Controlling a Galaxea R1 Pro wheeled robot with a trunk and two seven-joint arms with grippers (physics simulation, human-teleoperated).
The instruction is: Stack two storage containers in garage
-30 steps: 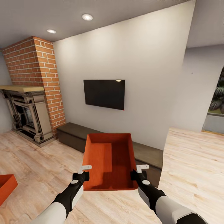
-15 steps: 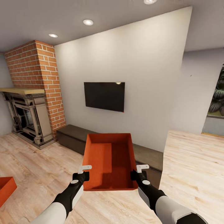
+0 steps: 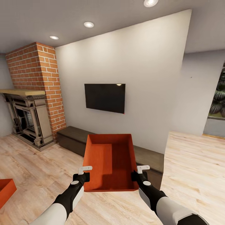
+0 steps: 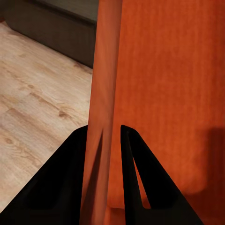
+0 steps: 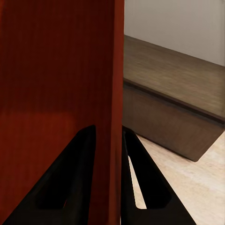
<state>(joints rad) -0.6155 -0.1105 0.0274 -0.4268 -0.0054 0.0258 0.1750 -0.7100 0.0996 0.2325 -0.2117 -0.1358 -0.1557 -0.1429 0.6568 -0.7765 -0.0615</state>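
Observation:
I hold one orange-red storage container (image 3: 109, 161) in the air in front of me, above the wood-plank floor (image 3: 34, 168) of the living room. My left gripper (image 3: 83, 173) is shut on its left wall (image 4: 105, 93), one finger on each side. My right gripper (image 3: 139, 172) is shut on its right wall (image 5: 110, 93) the same way. The container is open-topped, ribbed inside and empty. A corner of the second storage container (image 3: 5, 191) lies on the floor at the far left edge of the head view.
A long low dark-brown bench (image 3: 73, 137) runs along the white wall just beyond the held container, seen close in the right wrist view as the bench (image 5: 173, 98). A black TV (image 3: 105, 97) hangs above it. The brick fireplace (image 3: 29, 122) stands at the left. Wood floor opens to the right.
The head view has tilted up a little, so the room sits lower in the picture and more ceiling shows. Both grippers and the held container keep their places relative to me.

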